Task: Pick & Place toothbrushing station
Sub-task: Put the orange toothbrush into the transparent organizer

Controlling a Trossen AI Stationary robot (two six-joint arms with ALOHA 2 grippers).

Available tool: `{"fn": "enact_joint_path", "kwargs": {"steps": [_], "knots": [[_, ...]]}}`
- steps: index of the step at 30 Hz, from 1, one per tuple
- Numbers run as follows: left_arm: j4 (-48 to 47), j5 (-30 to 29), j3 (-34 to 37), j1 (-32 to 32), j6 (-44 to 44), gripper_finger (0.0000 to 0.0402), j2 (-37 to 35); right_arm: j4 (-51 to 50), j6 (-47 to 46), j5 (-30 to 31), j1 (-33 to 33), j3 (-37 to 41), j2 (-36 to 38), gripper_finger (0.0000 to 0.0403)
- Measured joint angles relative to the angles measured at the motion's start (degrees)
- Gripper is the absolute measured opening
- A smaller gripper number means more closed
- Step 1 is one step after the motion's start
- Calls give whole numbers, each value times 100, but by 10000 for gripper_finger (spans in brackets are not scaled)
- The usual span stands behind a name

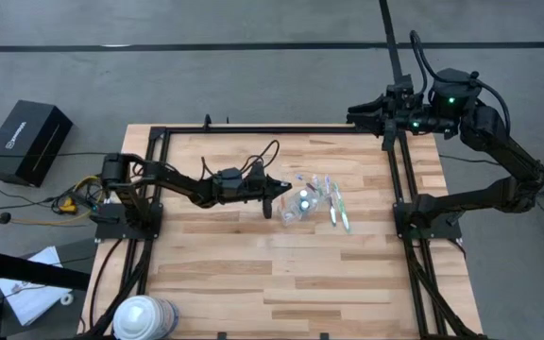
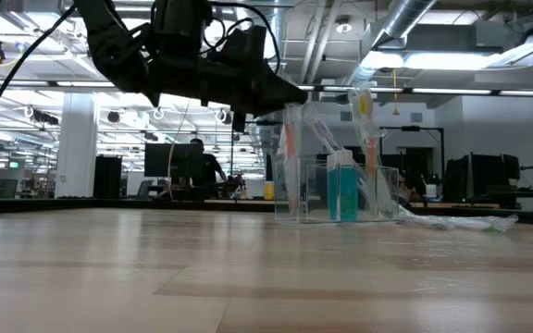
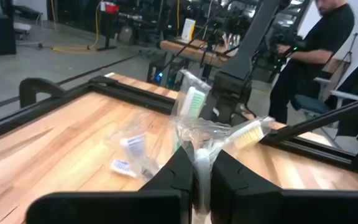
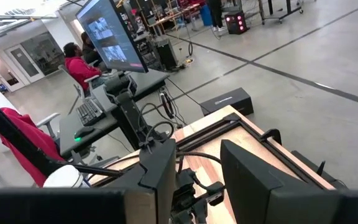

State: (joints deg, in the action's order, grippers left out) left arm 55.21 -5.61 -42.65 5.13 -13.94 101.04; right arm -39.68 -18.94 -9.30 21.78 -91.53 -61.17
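While the left hand [image 1: 270, 200] is pinched on a wrapped toothbrush above the see-through cup [image 1: 296, 206] mid-desk, open it so the toothbrush goes inside.

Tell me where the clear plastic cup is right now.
In the high view the clear plastic cup stands near the table's middle, at the left gripper, with loose toothbrushes lying just to its right.

Clear cup [image 2: 336, 190], blue tube [image 2: 342, 188]
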Motion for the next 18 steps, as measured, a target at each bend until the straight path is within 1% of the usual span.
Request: {"fn": "enact_joint_path", "kwargs": {"steps": [3, 12, 18], "knots": [[16, 99, -2, 2, -28, 11, 41, 0, 4, -30, 0, 2, 0, 118], [34, 154, -4, 0, -66, 12, 185, -3, 7, -137, 0, 0, 0, 118], [17, 511, -4, -2, -226, 20, 181, -30, 7, -158, 0, 0, 0, 118]]}}
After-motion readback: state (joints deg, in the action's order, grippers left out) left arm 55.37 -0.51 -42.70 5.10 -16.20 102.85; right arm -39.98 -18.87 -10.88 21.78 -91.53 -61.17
